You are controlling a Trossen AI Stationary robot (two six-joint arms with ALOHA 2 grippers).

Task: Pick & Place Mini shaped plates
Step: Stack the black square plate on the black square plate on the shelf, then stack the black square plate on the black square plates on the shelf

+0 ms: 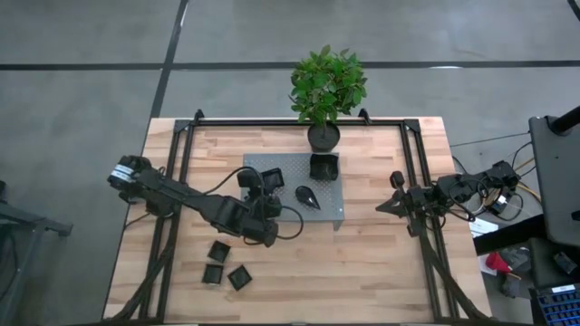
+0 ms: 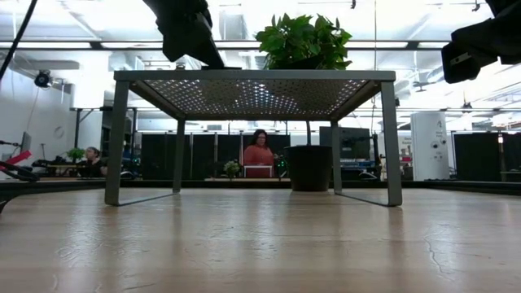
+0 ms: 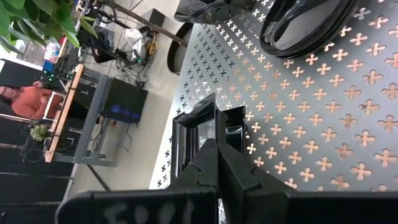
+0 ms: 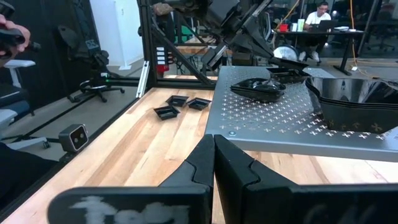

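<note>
The mini shaped plates are tiny black dishes. Three square ones [image 1: 223, 266] lie flat on the wooden table near its near-left part, also seen in the right wrist view [image 4: 180, 104]. On the grey perforated platform [image 1: 272, 163] sit a stack of square plates [image 1: 323, 167] and teardrop plates [image 1: 308, 196]. My left gripper [image 1: 261, 184] is over the platform's left part, shut on one small square plate [image 3: 194, 127]. My right gripper [image 1: 392, 205] waits shut and holds nothing, raised near the table's right side. My left gripper pinches the small square plate by its rim [image 3: 212, 119], on the side nearest the fingers, which slant down from the table's left. The plate lies roughly level at the platform's left edge. Whether it rests on the platform or hangs just above it, I cannot tell.
A black pot with a green plant [image 1: 324, 136] stands behind the platform at the table's far edge. A black frame [image 1: 181, 145] runs along the left, far and right sides. Bare wood [image 1: 362, 272] lies between the platform and the near edge. People sit beyond the table [image 2: 259, 155].
</note>
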